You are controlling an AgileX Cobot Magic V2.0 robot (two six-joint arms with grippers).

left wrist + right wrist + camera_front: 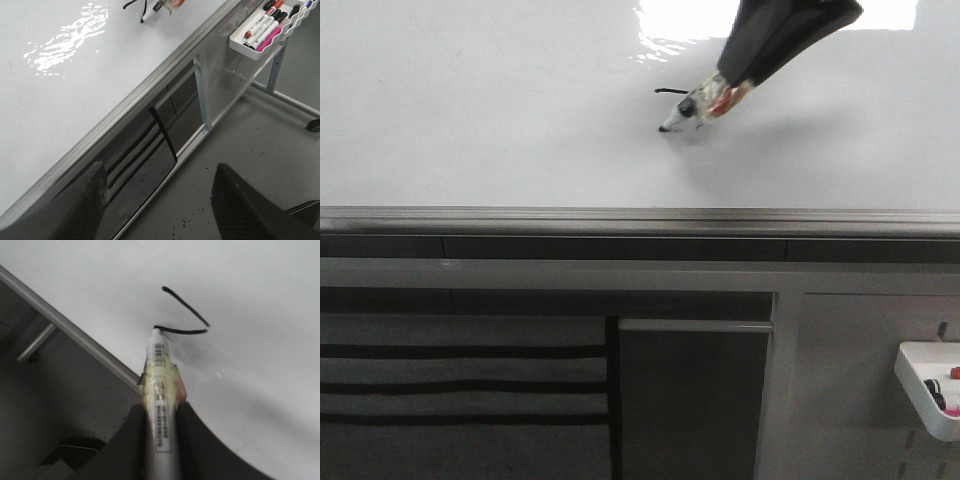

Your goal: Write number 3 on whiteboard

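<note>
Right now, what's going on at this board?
The right gripper is clamped on a marker with its tip against the whiteboard, partway through drawing the number 3. Only the top stroke and a diagonal back toward the middle are inked; the rounded lower loop is not there yet. The left gripper hangs open off the board's edge, holding nothing. A small tray of spare markers is mounted below the board's rail.
</note>
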